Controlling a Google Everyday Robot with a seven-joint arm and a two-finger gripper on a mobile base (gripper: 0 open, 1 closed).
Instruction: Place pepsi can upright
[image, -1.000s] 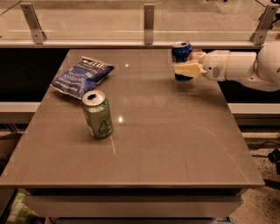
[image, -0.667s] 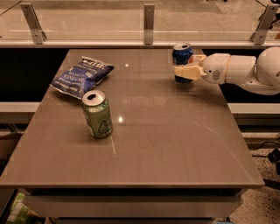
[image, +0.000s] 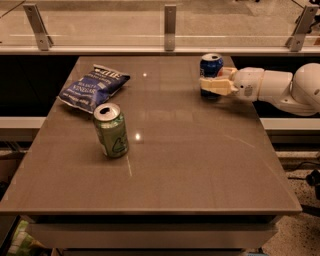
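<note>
The pepsi can (image: 211, 66) is dark blue with a silver top and stands upright at the far right of the table (image: 190, 165). My gripper (image: 214, 84) reaches in from the right on a white arm (image: 280, 87). Its cream fingers (image: 219, 86) are closed around the lower half of the can, one in front of it and the other hidden behind. The can's base is level with the table top; it shows below the fingers.
A green can (image: 111, 131) stands upright left of the middle. A blue chip bag (image: 94, 86) lies at the far left. A glass rail with metal posts (image: 170, 27) runs behind the table. The table's right edge is just under the arm.
The gripper and the pepsi can have shifted slightly right and down. The green can and chip bag have not moved.
</note>
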